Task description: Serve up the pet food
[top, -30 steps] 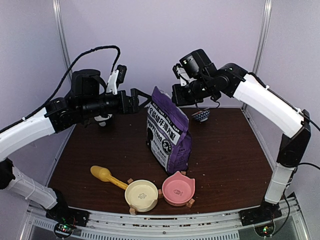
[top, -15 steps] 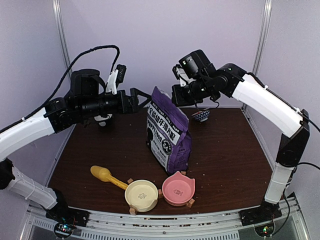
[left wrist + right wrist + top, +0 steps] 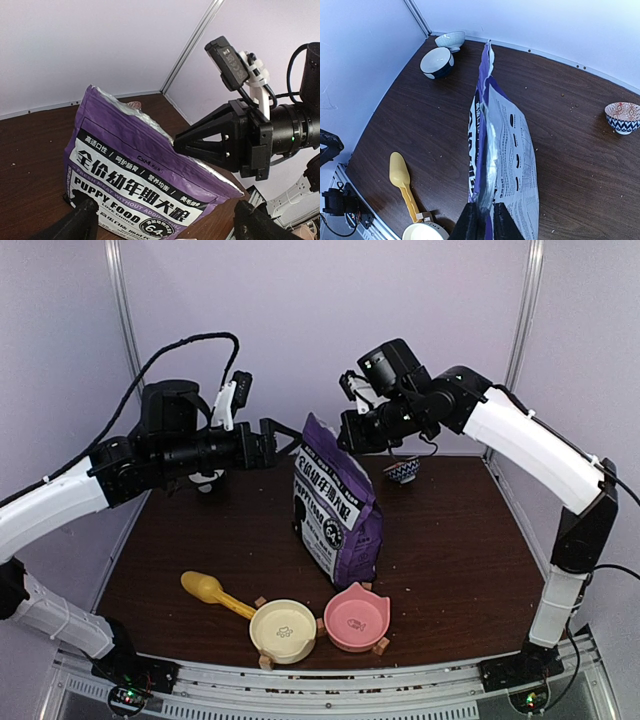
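Observation:
A purple bag (image 3: 336, 510) printed "PUPPY FOOD" stands upright mid-table, its top edge pulled apart a little. The pet food is hidden inside it. My right gripper (image 3: 346, 439) is at the middle of the bag's top edge; in the right wrist view its fingers (image 3: 472, 223) are part open around the bag's foil-lined top edge (image 3: 491, 150). My left gripper (image 3: 288, 443) hovers open just left of the bag's top. In the left wrist view the bag (image 3: 131, 165) fills the space ahead of that open gripper (image 3: 165, 225), not touching it, with the right gripper (image 3: 202, 142) beyond.
Near the front edge lie a yellow scoop (image 3: 213, 591), a cream bowl (image 3: 283, 628) and a pink bowl (image 3: 356, 618). A patterned bowl (image 3: 402, 471) sits back right. Two blue-and-white bowls (image 3: 437, 61) stand in the back left corner. Crumbs dot the dark table (image 3: 450, 540).
My right gripper has shifted slightly left at the bag's top edge, part open around it. The left arm and the bag have not visibly moved.

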`<action>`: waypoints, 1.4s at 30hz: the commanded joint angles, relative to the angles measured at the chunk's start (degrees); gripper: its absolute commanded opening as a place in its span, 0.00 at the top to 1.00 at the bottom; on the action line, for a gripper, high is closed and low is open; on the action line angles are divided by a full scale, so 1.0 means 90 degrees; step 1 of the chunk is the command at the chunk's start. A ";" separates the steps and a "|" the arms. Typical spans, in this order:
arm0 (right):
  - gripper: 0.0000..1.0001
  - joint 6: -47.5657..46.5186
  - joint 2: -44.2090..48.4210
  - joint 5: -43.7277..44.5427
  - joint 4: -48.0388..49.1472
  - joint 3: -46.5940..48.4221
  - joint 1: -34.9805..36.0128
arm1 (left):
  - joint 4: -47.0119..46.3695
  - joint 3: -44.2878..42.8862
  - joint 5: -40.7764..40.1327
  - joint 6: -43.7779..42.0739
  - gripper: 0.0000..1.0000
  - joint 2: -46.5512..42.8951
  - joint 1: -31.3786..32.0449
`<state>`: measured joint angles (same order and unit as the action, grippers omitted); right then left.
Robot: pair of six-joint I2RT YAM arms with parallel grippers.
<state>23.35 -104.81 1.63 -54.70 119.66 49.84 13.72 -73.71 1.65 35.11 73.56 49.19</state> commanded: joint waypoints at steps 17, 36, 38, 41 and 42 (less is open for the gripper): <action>0.88 0.0012 -0.0369 0.0595 -0.0495 -0.0024 0.0084 | -0.0367 0.0192 -0.0083 0.0122 0.02 -0.0244 0.0011; 0.81 0.0075 -0.0167 0.1679 -0.0495 -0.0082 0.0082 | -0.0381 0.0156 -0.0038 0.0143 0.02 -0.0244 0.0013; 0.81 0.0148 -0.0184 0.1730 -0.0556 -0.0082 0.0058 | -0.0376 0.0153 -0.0034 0.0149 0.02 -0.0258 0.0013; 0.82 0.0270 -0.0173 0.1805 -0.0625 -0.0082 0.0026 | -0.0362 0.0163 -0.0044 0.0145 0.02 -0.0280 0.0013; 0.82 0.0305 -0.0157 0.1824 -0.0631 -0.0082 0.0021 | -0.0362 0.0168 -0.0057 0.0142 0.02 -0.0290 0.0013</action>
<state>24.45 -106.56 14.44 -56.60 119.66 50.72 13.34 -72.44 1.32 36.14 72.62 49.19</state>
